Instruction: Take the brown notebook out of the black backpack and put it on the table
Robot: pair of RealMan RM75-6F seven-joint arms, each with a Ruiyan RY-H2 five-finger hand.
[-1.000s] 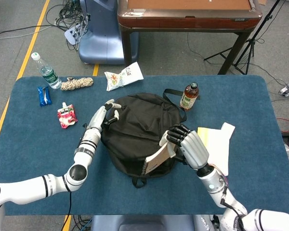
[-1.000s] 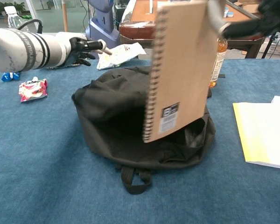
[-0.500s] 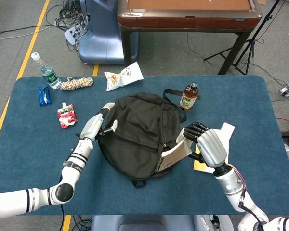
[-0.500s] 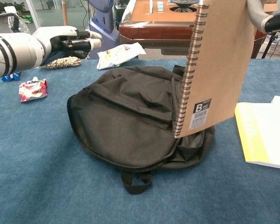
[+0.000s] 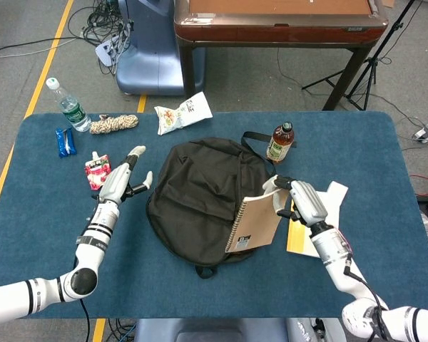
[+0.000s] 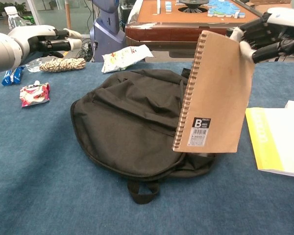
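Observation:
The black backpack (image 5: 200, 196) (image 6: 132, 122) lies flat in the middle of the blue table. My right hand (image 5: 297, 201) (image 6: 264, 34) grips the top corner of the brown spiral notebook (image 5: 255, 222) (image 6: 214, 95). The notebook hangs upright over the backpack's right edge, fully outside the bag. My left hand (image 5: 121, 177) (image 6: 41, 39) hovers left of the backpack with its fingers spread, holding nothing and not touching the bag.
A yellow-and-white booklet (image 5: 321, 214) (image 6: 277, 142) lies right of the backpack. A tea bottle (image 5: 279, 142), snack bag (image 5: 182, 112), rope (image 5: 114, 124), red pouch (image 5: 98, 172), blue packet (image 5: 65, 141) and water bottle (image 5: 66, 104) sit around the table's far and left parts.
My right hand has pulled the notebook clear of the bag and lowered it to the right. My left hand has let go of the backpack and drawn back left; the bag has flattened.

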